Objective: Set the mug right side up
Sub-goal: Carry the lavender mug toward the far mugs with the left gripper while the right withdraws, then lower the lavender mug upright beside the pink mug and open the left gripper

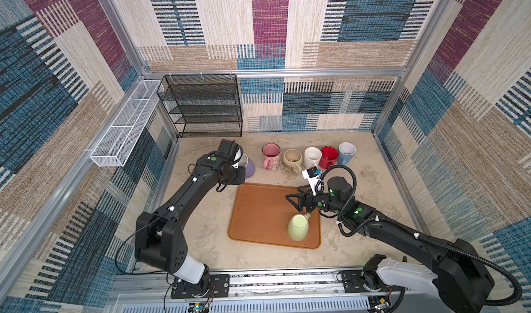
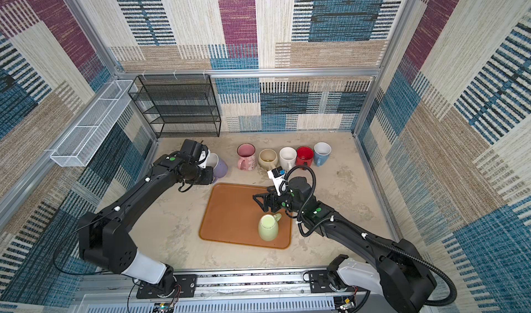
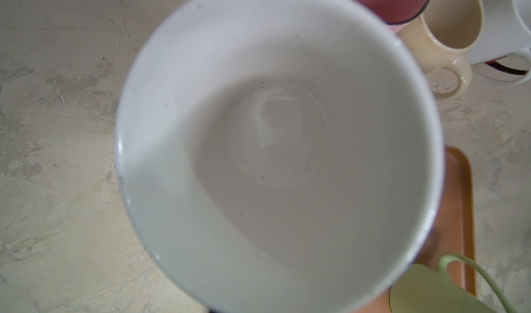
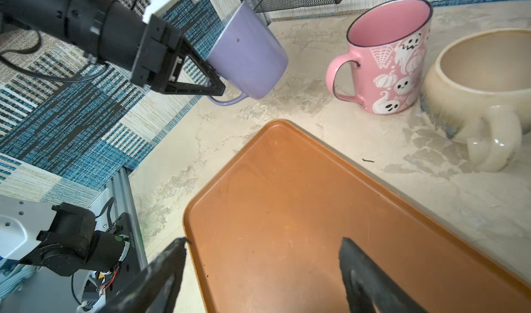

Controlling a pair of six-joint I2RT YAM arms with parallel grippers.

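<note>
A purple mug [image 1: 250, 166] [image 2: 220, 167] [image 4: 247, 56] with a white inside [image 3: 273, 139] hangs tilted just over the table, left of the mug row. Its mouth faces the left wrist and its base points down and away. My left gripper [image 4: 215, 86] is shut on its handle. A pale green mug [image 1: 298, 228] [image 2: 268, 228] [image 3: 425, 291] rests on the orange tray [image 1: 258, 211] [image 4: 287, 196] near its front right corner. My right gripper [image 1: 293, 202] [image 2: 260, 202] [image 4: 263, 244] hovers open over the tray just behind the green mug, with nothing between its fingers.
Upright along the back stand a pink mug [image 1: 271, 156], a cream mug [image 1: 292, 160], a white mug [image 1: 312, 157], a red mug [image 1: 329, 156] and a blue mug [image 1: 346, 153]. A black mesh shelf [image 1: 204, 107] fills the back left corner, beside a white wire basket [image 1: 126, 124] on the left wall.
</note>
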